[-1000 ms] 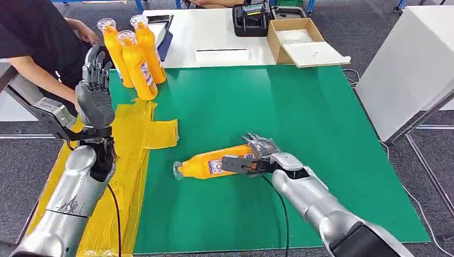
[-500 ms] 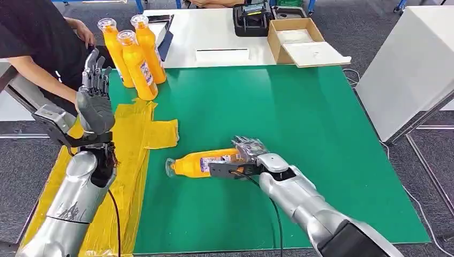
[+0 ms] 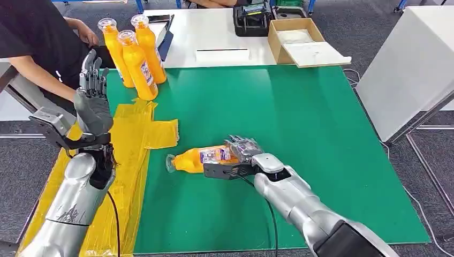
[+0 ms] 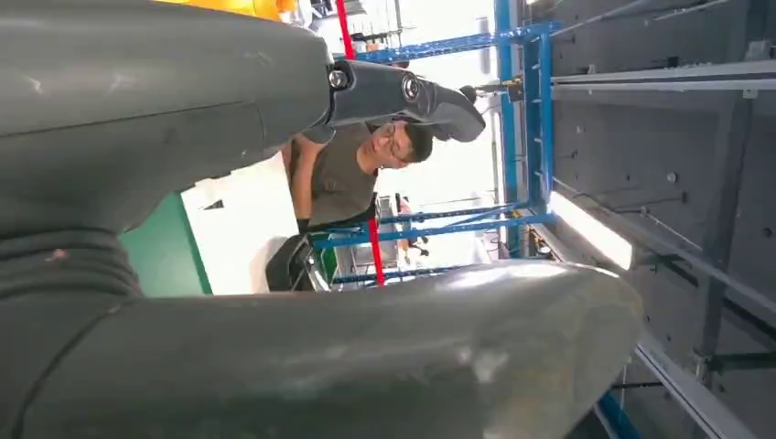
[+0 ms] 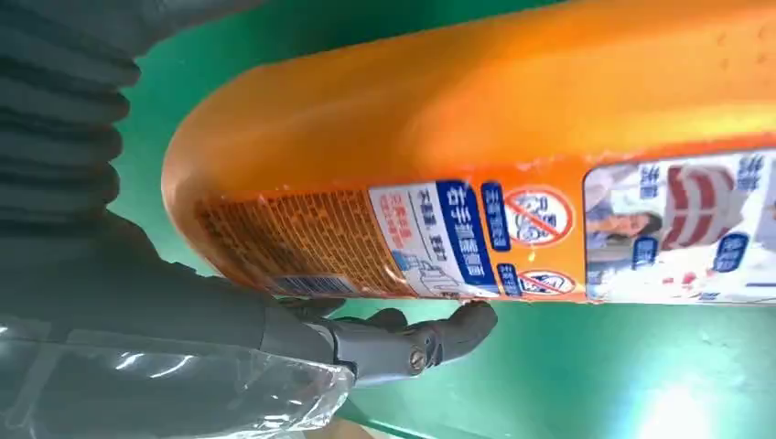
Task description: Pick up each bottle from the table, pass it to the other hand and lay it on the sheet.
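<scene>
On green mat point(image 3: 300, 107), right robot hand point(image 3: 243, 155) at orange bottle point(image 3: 201, 158); left robot hand point(image 3: 92, 96) open, upright.

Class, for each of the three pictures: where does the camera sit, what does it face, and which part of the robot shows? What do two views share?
Head view: high, looking down at the green table; both arms show.
Left wrist view: behind the raised left hand, facing shelving and a person.
Right wrist view: behind the right hand, facing the orange bottle.
Shared: head and right wrist views show that bottle.
</scene>
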